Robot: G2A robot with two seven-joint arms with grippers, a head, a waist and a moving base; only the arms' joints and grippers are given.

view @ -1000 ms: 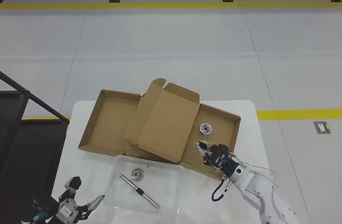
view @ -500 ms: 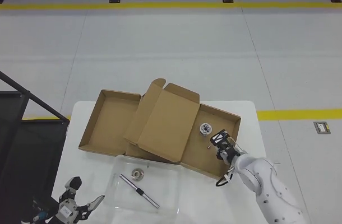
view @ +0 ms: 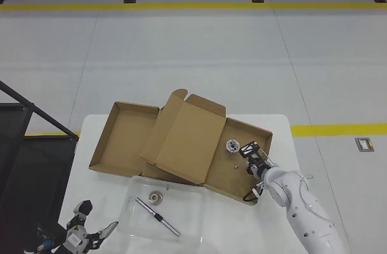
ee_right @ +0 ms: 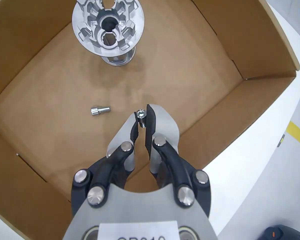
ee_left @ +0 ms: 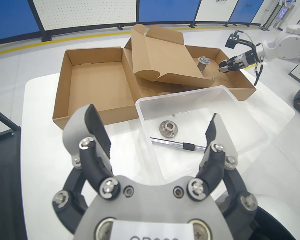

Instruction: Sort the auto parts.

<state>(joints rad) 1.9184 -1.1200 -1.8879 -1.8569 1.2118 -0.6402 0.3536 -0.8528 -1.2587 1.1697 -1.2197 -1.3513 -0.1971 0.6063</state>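
The right hand (ee_right: 141, 121) is almost fully closed, pinching a small bolt (ee_right: 141, 114) at its tips above the cardboard box (ee_right: 240, 38) floor. The bolt is judged light, rigid and slippery, best held just under the head. Its shank is partly hidden within the grip. A second bolt (ee_right: 100, 110) lies just beside this hand. The left hand (ee_left: 152, 121) is wide open and empty.

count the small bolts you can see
2. One bolt is pinched in the right gripper over the cardboard box; the other bolt lies on the box floor near the finned metal part. More may hide under the flap.
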